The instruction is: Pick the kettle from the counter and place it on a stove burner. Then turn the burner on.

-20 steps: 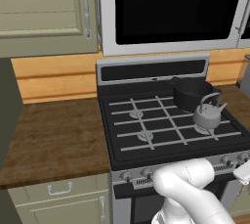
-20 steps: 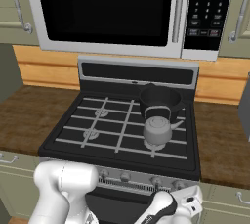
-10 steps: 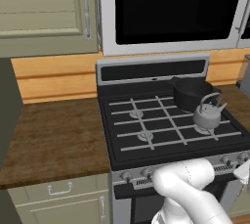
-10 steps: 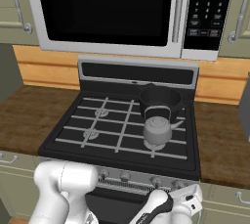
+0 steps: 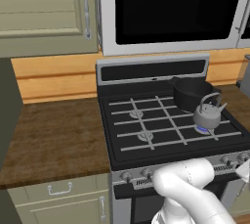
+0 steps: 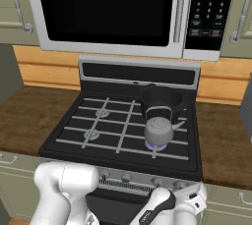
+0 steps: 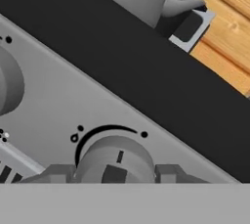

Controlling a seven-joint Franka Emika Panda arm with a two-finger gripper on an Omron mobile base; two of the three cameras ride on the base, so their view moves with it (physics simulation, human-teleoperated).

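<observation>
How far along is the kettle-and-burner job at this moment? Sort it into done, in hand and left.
Done: the kettle stands on the front right stove burner, beside the black pot, off the counter. A blue flame shows under it, so the burner looks lit.
In hand: the gripper straddles a stove knob.
Left: probably just letting go and backing away.

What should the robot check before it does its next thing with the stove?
1. Kettle sits on the front right stove burner: ok.
2. Kettle upright, not tipping: ok.
3. Blue flame under the kettle: ok, it shows in both base views.
4. End effector fingers on either side of the knob: ok.
5. Black pot behind the kettle, touching or apart: cannot tell.
6. Knob turned fully: cannot tell.
</observation>
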